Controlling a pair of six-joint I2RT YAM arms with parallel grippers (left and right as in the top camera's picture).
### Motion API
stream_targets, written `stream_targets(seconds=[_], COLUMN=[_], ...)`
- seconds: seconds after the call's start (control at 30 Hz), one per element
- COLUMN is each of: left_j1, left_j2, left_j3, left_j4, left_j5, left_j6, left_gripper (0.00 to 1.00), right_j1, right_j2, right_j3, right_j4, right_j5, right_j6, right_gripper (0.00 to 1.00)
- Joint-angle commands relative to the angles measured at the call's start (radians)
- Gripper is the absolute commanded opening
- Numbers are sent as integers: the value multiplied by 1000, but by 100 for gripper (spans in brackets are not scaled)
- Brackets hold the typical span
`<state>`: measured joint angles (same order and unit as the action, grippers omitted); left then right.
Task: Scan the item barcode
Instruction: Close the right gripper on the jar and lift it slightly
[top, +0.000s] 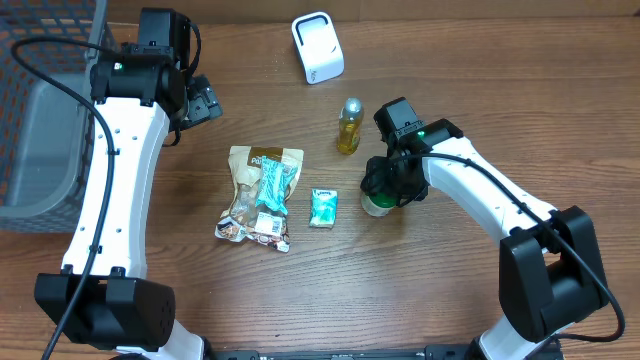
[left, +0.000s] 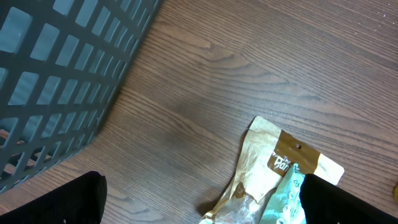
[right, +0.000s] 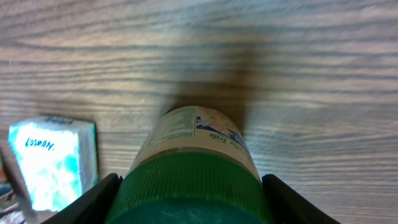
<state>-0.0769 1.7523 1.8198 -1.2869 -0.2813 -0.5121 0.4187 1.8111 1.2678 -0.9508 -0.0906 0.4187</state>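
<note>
A jar with a green lid (right: 194, 186) and a pale label stands upright on the wooden table, right of centre (top: 377, 205). My right gripper (right: 193, 202) comes down over it, one black finger pressed against each side of the lid, so it is shut on the jar (top: 385, 188). The white barcode scanner (top: 317, 46) stands at the back of the table, apart from the jar. My left gripper (left: 202, 205) hangs open at the far left (top: 200, 100) with nothing between its fingers, above bare wood next to a snack bag (left: 280, 168).
A yellow bottle (top: 349, 127) stands just behind the jar. A small teal packet (top: 323, 207) lies left of it, also seen in the right wrist view (right: 53, 158). The tan snack bag (top: 262, 195) lies mid-table. A grey mesh basket (top: 40, 110) fills the left edge.
</note>
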Motion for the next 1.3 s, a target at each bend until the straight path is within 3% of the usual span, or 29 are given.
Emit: stream_targets(seconds=[0.0,0.4,1.27], left_j1=[-2,-2,-2], left_j2=[-14,-14,-14], left_j3=[19,19,19], left_j4=[1,1,1], left_j5=[-14,-14,-14], left_j6=[19,19,19], left_gripper=[100,100,99], right_j1=[1,2,26], right_j2=[5,5,5], right_j3=[-12,-12,-12], right_j4=[-17,-55,-49], right_j5=[-77,-87,-84], right_j6=[5,133,135], right_gripper=[55,55,57])
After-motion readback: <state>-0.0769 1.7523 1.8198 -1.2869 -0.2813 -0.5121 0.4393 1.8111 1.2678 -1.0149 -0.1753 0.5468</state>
